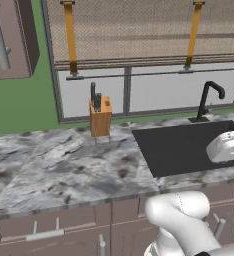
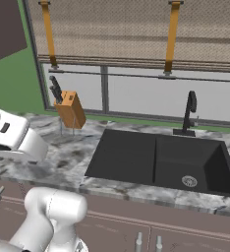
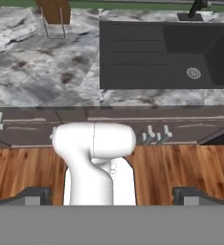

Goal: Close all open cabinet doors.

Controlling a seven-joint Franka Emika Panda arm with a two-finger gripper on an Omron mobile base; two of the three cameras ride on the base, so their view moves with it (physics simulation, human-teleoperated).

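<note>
The gripper (image 3: 112,195) hangs high above the desk (image 3: 42,62) and looks down on it; its two dark fingertips (image 3: 35,195) stand wide apart, with nothing between them. Below it lies the front edge of the desk, then a strip of wooden floor (image 3: 181,167). Under that edge run the cabinet doors (image 3: 188,129), their silver handles (image 3: 154,136) standing side by side near the middle; whether the door at the far right hangs ajar cannot be told. An upper cabinet door (image 1: 9,40) with a long bar handle shows at the top left of the left base view. The black sink (image 2: 158,160) takes the right part of the desk, its faucet (image 2: 188,113) at the back edge. A knife block (image 1: 100,116) stands at the back, left of the sink and apart from it. The marble between them is bare.
</note>
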